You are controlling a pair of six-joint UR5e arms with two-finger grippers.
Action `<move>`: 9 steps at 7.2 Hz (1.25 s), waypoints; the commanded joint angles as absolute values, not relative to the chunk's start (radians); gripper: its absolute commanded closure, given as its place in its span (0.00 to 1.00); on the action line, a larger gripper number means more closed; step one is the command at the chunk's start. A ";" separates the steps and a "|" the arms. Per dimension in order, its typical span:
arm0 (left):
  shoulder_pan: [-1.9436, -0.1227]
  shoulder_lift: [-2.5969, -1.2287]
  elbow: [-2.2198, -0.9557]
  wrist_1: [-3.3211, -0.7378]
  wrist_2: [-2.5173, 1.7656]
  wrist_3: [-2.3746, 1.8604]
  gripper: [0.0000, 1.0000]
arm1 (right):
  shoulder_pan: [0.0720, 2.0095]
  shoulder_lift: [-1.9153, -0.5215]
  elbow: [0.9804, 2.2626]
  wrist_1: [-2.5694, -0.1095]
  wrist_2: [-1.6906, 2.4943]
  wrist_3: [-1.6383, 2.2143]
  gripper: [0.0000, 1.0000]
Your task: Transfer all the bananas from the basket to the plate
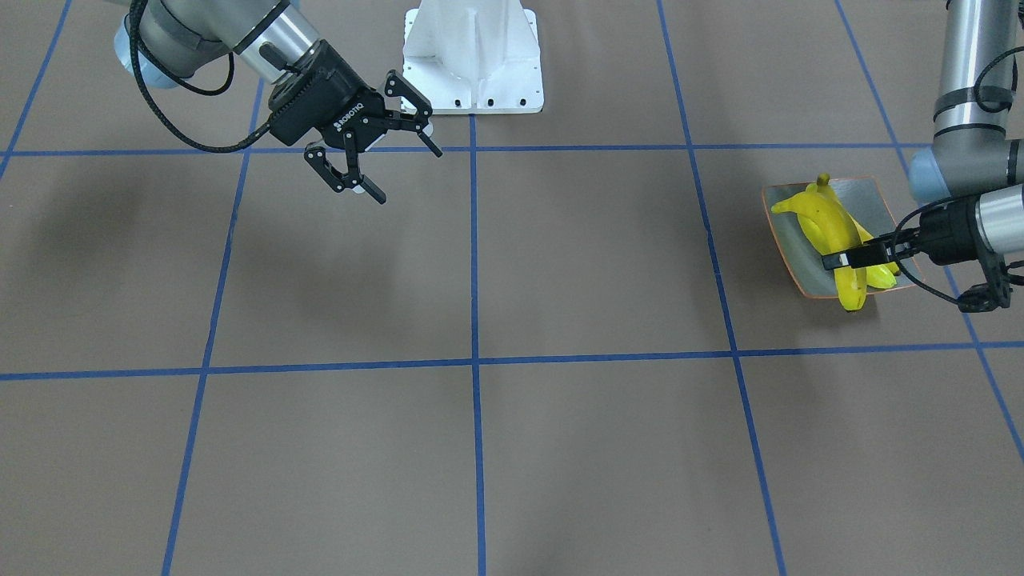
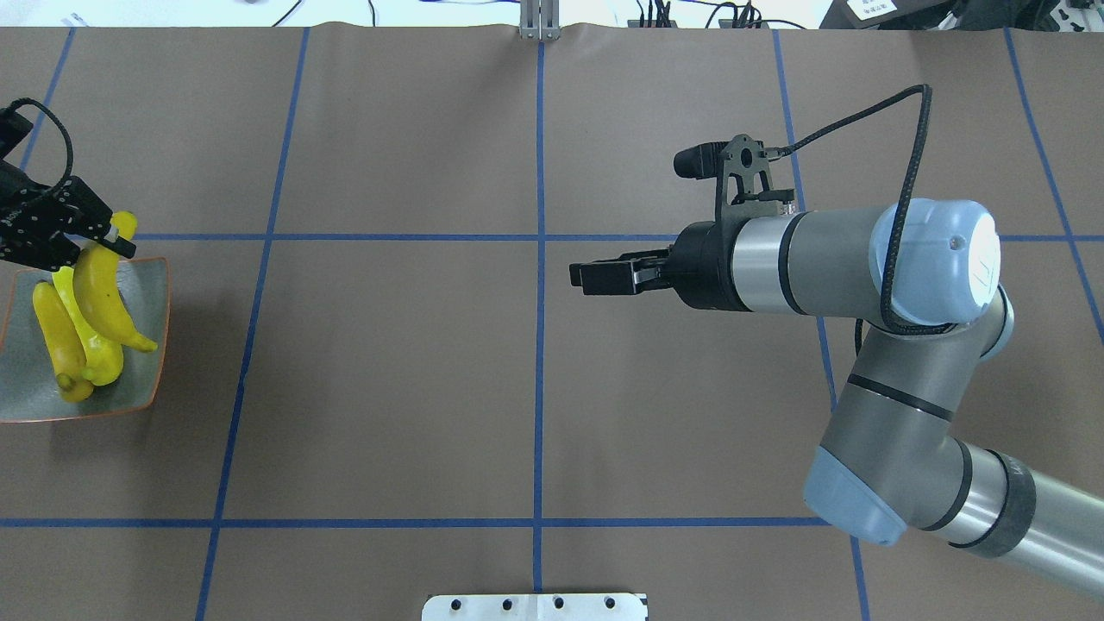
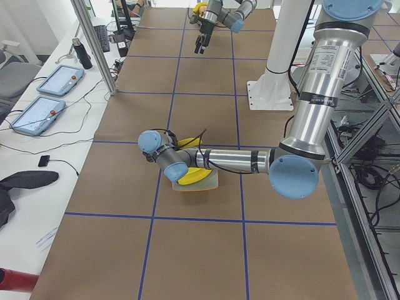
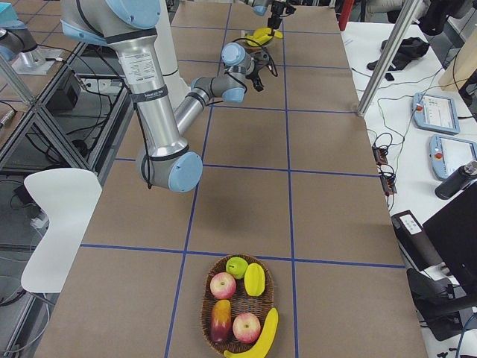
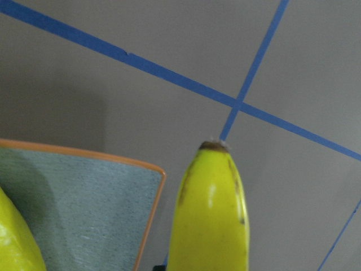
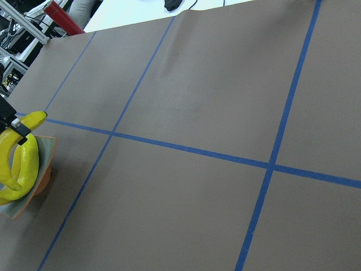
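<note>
Forearm (image 3: 231,160) level, left hand (image 2: 108,241) on banana (image 2: 102,297)

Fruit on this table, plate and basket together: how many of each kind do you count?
4 bananas: three at the plate, one in the basket
2 red apples
1 green apple
1 yellow ribbed fruit
1 red-and-yellow fruit
Total: 9
</note>
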State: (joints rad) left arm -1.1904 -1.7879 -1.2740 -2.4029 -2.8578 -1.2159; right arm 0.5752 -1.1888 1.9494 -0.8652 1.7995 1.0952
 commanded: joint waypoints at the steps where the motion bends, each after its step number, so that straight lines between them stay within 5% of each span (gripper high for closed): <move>1: -1.189 -1.778 -1.253 -2.405 -2.858 -1.215 1.00 | 0.574 -1.189 1.947 -0.865 1.799 1.095 0.00; 3: -1.187 -1.757 -1.236 -2.454 -2.856 -1.216 1.00 | 0.574 -1.189 1.948 -0.865 1.799 1.097 0.00; 6: -1.187 -1.753 -1.239 -2.459 -2.858 -1.216 0.63 | 0.575 -1.189 1.953 -0.865 1.796 1.097 0.00; 9: -1.186 -1.727 -1.236 -2.531 -2.858 -1.223 0.00 | 0.575 -1.187 1.956 -0.865 1.796 1.117 0.00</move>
